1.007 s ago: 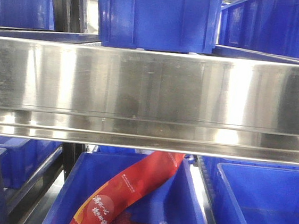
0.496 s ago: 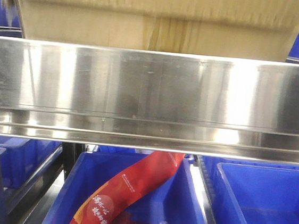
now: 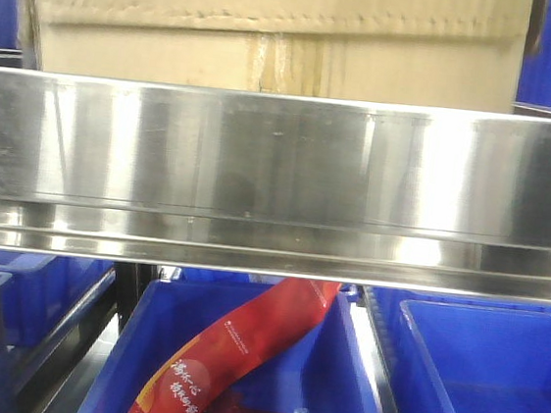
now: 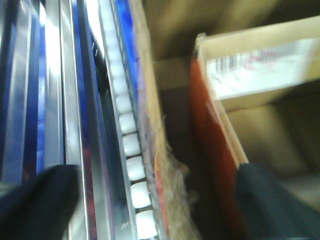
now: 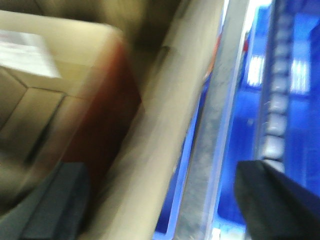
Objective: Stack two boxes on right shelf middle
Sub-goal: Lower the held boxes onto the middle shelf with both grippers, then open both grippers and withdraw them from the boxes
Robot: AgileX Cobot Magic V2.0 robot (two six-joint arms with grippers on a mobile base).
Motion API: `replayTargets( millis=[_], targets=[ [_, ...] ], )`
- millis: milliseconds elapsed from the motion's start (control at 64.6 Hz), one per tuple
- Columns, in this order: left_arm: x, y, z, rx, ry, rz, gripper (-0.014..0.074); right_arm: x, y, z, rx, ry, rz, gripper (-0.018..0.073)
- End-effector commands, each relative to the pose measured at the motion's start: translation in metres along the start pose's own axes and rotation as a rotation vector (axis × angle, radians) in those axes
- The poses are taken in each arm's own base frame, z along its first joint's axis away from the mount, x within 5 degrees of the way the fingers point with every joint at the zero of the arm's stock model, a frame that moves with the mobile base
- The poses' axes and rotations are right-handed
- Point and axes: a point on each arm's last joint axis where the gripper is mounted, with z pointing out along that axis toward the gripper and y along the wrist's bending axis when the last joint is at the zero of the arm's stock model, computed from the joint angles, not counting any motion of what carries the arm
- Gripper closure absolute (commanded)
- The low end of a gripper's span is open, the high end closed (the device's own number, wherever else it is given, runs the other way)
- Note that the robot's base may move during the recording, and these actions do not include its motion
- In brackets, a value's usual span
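Brown cardboard box (image 3: 274, 31) sitting just behind shelf (image 3: 281, 158) front lip; left gripper (image 4: 150, 200) and right gripper (image 5: 160, 200) each spread wide astride one box wall; actual grip impossible to tell

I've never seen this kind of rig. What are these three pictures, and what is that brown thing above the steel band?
A two-armed robot is loading a shelf. The front view looks straight at the shelf's shiny steel lip; the brown thing above it is a cardboard box. Below are blue bins, one holding a red packet. The other two views come from cameras on the wrists, both blurred. Each shows dark fingers either side of a box wall, with a smaller box inside. Whether the fingers are clamped is unclear.
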Motion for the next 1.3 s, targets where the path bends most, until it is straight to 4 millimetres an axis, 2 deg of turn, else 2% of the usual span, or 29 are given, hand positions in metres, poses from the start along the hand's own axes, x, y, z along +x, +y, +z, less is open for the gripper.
replayTargets(
  millis=[0, 77, 170, 263, 294, 372, 511, 635, 790, 945, 1115, 1286],
  targets=[
    [0.0, 0.005, -0.033, 0.023, -0.084, -0.02, 0.0202, 0.0, 0.004, -0.028, 0.008, -0.074, -0.022, 0.0205],
    [0.003, 0.008, -0.054, 0.03, -0.126, -0.027, 0.0288, 0.005, 0.007, -0.048, 0.006, -0.114, -0.029, 0.0319],
    [0.011, 0.012, -0.075, 0.035, -0.156, -0.032, 0.0412, 0.014, 0.01, -0.066, 0.005, -0.144, -0.035, 0.0499],
    [0.028, 0.015, -0.089, 0.034, -0.153, -0.032, 0.0559, 0.029, 0.012, -0.078, 0.008, -0.173, -0.062, 0.0696],
    [0.035, 0.017, -0.095, 0.035, -0.155, -0.032, 0.0599, 0.034, 0.012, -0.081, 0.009, -0.181, -0.063, 0.0728],
    [0.052, 0.019, -0.102, 0.039, -0.187, -0.029, 0.0711, 0.05, 0.012, -0.085, 0.013, -0.218, -0.063, 0.0713],
    [0.086, 0.022, -0.11, 0.056, -0.292, -0.021, 0.0708, 0.088, 0.009, -0.087, 0.028, -0.294, -0.087, 0.0713],
    [0.122, 0.023, -0.109, 0.073, -0.389, -0.013, 0.0708, 0.127, 0.004, -0.083, 0.049, -0.379, -0.11, 0.0713],
    [0.175, 0.022, -0.094, 0.104, -0.54, -0.001, 0.0708, 0.177, -0.002, -0.076, 0.069, -0.484, -0.101, 0.0713],
    [0.221, 0.02, -0.079, 0.13, -0.656, 0.006, 0.0708, 0.215, -0.008, -0.068, 0.088, -0.587, -0.098, 0.0713],
    [0.253, 0.018, -0.06, 0.15, -0.699, 0.005, 0.0708, 0.235, -0.012, -0.059, 0.099, -0.645, -0.094, 0.0713],
    [0.262, 0.018, -0.053, 0.149, -0.676, 0.009, 0.0708, 0.236, -0.012, -0.058, 0.1, -0.648, -0.093, 0.0713]
  ],
)
